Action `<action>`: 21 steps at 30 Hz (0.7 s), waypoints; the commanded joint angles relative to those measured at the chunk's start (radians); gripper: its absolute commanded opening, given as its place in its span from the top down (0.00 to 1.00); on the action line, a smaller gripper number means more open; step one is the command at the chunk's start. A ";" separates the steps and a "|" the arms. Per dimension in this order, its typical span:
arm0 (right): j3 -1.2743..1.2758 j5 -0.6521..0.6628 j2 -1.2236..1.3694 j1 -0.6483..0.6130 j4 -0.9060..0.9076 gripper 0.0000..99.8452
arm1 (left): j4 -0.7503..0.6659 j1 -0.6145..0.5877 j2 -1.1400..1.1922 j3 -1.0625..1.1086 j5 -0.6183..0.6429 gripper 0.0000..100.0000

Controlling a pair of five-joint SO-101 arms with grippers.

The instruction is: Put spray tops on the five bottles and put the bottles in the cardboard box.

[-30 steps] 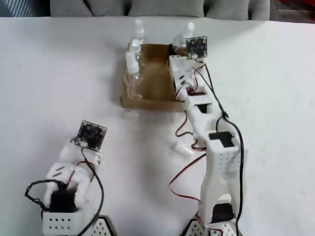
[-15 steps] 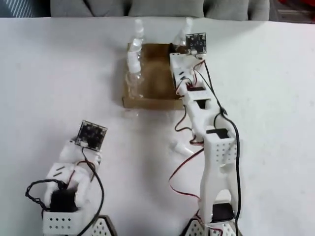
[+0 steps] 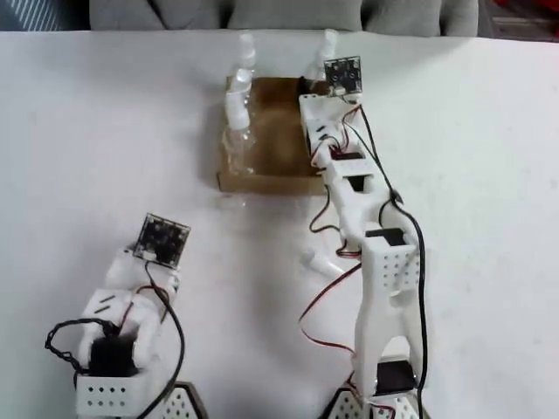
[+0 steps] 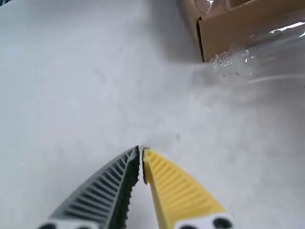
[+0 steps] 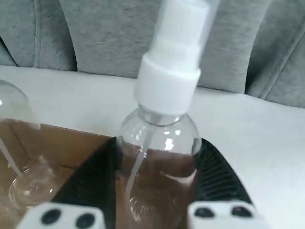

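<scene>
**Set the capped bottle down upright in the box**

The right jaws grip a capped bottle at the upper right corner of the cardboard box. It is best lowered straight, clear of the standing bottles, and released low. The left jaws rest closed over the desk.

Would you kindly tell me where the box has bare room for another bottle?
The box floor is bare in the middle, between the bottles lined along its left wall and the right gripper, which holds a bottle at the far right corner. Those two sides are crowded. Outside, the table left of the box is open.
</scene>
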 commanded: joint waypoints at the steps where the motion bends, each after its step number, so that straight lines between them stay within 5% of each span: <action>1: -0.025 0.021 -0.001 0.008 0.019 0.86 | -0.003 0.013 -0.001 -0.002 -0.009 0.98; 21: -0.023 0.017 -0.008 0.007 0.021 0.79 | -0.003 0.013 -0.001 -0.002 -0.009 0.98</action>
